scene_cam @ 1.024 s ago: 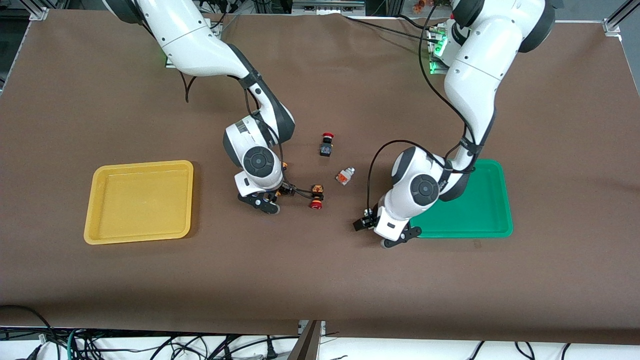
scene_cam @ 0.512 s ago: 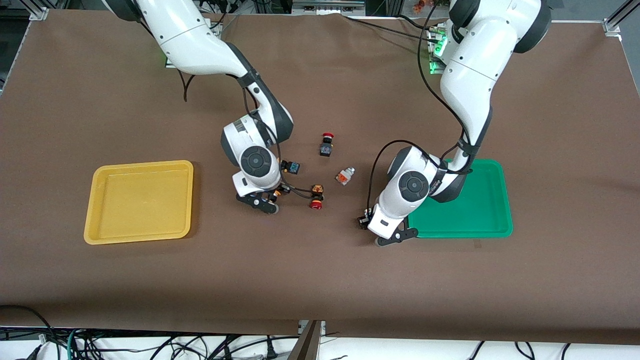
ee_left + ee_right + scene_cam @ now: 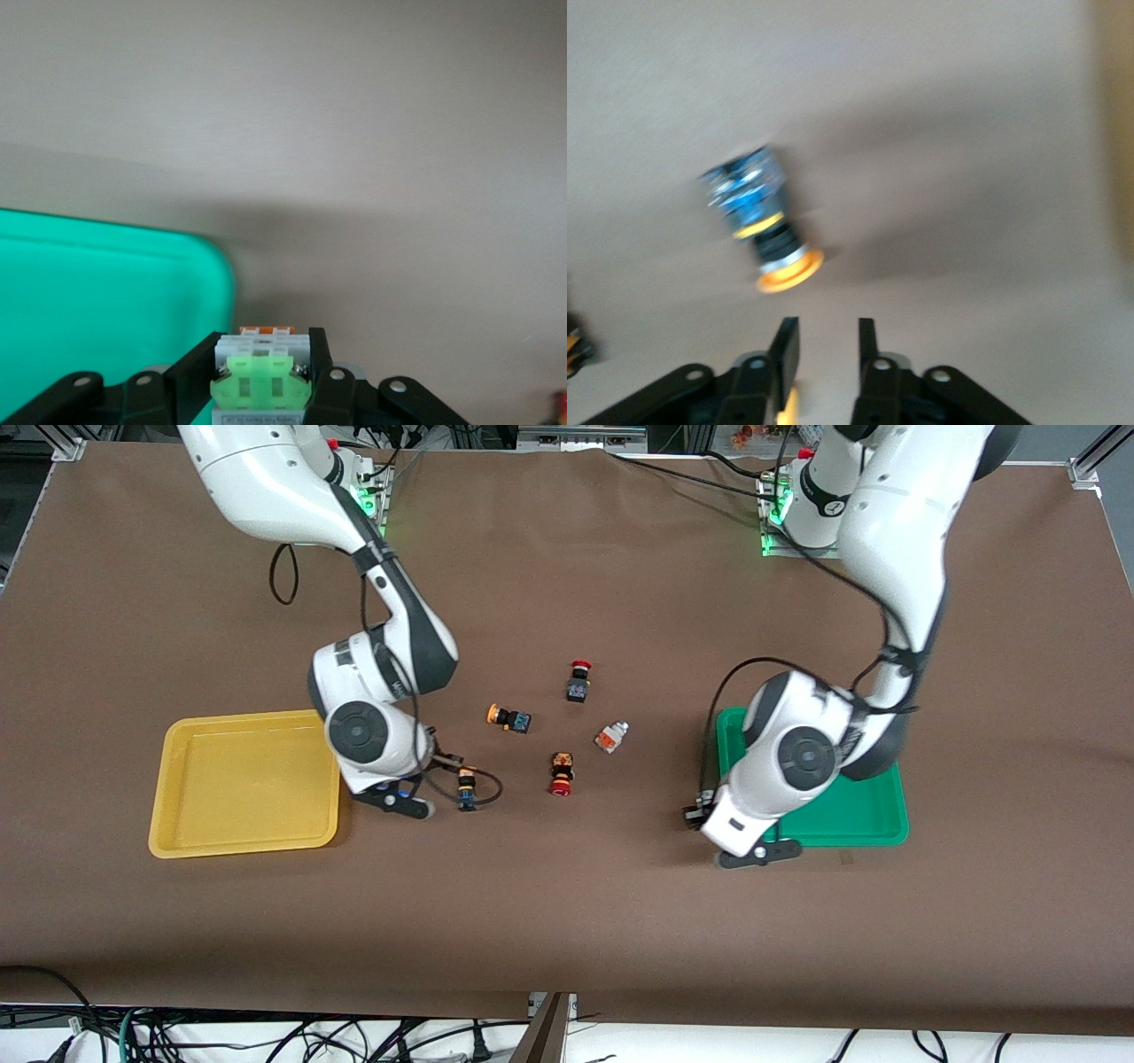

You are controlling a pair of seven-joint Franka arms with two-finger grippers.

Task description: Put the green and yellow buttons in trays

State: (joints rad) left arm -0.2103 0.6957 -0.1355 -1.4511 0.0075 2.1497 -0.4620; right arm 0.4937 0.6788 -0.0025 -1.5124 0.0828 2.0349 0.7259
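The left gripper (image 3: pixel 262 390), clamped on a green-insert clear button (image 3: pixel 261 376), hangs over the table just beside the green tray (image 3: pixel 873 815). The right gripper (image 3: pixel 822 350), fingers narrowly apart and empty, hovers beside the yellow tray (image 3: pixel 244 784), near a yellow-capped button (image 3: pixel 757 226) lying on the table.

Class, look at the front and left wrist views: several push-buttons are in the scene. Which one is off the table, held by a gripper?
The clear-bodied button with the green insert, clamped in the left gripper at the green tray's edge. The others lie loose on the table.

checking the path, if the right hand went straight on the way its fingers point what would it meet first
Probably the yellow-capped black push-button lying on the brown table, slightly off the right hand line; depth is unclear.
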